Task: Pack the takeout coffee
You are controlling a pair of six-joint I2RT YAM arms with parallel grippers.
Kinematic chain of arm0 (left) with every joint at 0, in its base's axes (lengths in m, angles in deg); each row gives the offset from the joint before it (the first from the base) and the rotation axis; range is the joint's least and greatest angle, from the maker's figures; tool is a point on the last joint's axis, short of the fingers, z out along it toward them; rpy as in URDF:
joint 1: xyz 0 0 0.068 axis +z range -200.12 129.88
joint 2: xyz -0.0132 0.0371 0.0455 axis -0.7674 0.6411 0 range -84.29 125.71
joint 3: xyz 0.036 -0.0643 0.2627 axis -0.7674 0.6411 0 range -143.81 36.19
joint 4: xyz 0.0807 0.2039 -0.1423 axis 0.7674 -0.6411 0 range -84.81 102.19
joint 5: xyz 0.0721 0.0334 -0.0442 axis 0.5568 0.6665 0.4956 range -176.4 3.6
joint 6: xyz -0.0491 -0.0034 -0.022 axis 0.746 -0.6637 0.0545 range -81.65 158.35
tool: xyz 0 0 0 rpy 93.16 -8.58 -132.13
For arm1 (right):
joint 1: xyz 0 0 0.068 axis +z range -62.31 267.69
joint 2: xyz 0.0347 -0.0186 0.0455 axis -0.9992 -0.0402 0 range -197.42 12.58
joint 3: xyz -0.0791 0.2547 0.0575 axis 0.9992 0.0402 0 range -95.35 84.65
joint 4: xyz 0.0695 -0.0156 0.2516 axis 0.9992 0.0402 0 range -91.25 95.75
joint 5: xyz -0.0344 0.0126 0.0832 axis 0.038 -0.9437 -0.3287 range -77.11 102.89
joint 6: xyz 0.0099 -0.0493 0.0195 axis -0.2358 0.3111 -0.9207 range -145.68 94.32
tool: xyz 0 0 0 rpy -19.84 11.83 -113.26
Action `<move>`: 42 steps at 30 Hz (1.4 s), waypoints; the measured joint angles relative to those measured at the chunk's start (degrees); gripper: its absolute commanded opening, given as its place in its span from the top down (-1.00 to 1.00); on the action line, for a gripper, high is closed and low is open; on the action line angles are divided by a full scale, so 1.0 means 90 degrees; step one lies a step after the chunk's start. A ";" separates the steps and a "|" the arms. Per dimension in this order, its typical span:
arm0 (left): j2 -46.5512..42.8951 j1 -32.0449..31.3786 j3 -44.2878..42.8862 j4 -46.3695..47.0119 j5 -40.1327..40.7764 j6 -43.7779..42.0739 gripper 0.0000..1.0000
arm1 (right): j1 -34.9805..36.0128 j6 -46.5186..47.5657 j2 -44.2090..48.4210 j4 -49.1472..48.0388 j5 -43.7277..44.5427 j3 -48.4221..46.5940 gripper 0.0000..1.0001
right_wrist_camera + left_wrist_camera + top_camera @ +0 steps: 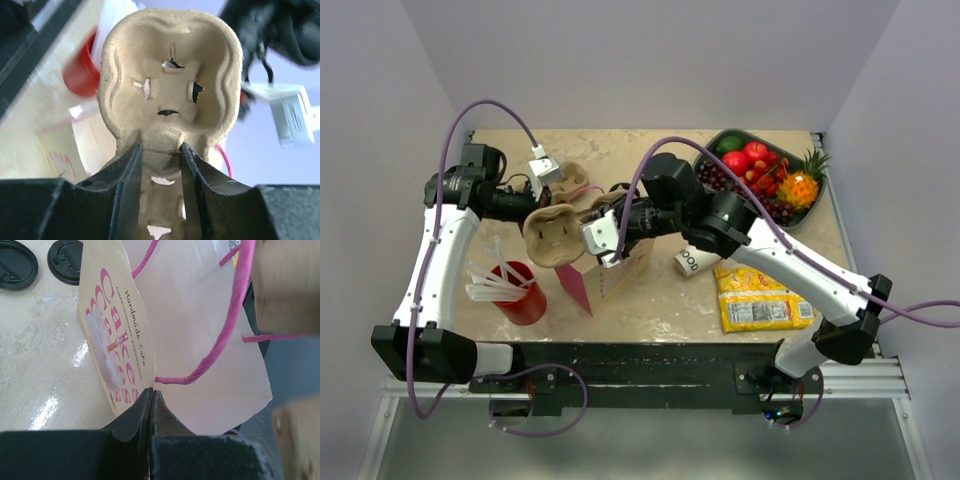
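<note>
Both arms reach inward: left gripper (151,392) pinches flat shut on the paper bag (200,315), right gripper (161,148) clamps the neck of the cup carrier (167,75).

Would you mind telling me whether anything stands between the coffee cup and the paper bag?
Yes: the pulp carrier, held by the right gripper, hangs at the paper bag's mouth; that arm also crosses above the coffee cup.
</note>
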 measured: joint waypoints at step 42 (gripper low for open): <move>-0.0432 0.0000 -0.0124 0.0952 -0.0614 0.1472 1.00 | 0.0935 0.2786 -0.0826 0.3786 0.4369 -0.1600 1.00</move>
